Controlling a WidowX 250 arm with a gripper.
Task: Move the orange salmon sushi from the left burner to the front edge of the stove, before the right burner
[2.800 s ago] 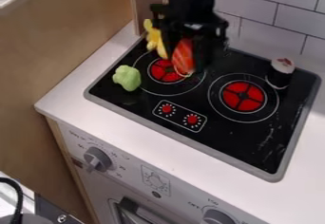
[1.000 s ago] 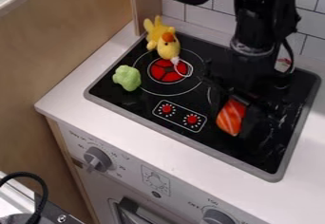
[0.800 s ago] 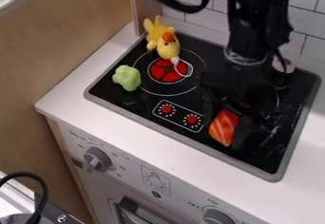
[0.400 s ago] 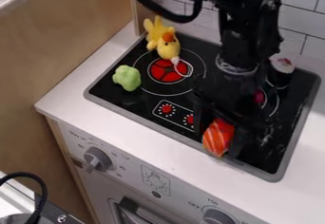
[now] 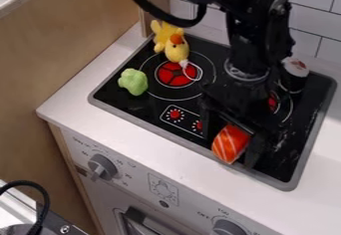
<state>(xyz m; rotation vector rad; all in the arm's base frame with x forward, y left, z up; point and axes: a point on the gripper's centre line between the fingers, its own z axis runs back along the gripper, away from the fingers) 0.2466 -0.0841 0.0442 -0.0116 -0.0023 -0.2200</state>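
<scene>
The black gripper (image 5: 228,150) points down over the front right part of the black stovetop (image 5: 150,107), its fingers spread and open. Between them is an orange-red sushi piece with pale stripes (image 5: 231,143), close to the stove's front edge; its upper end is partly hidden under the gripper. Whether it touches either finger is hard to tell.
A yellow bird toy (image 5: 176,48) lies by the back left burner, with a pale green lump (image 5: 133,81) to its front left. A black-and-white sushi roll (image 5: 294,73) stands at the back right, beside the arm. White tiles rise behind.
The arm has carried the sushi piece from over the left burner to the right and then toward the front edge. Lately the fingers have spread a little, and the piece has turned slightly.
</scene>
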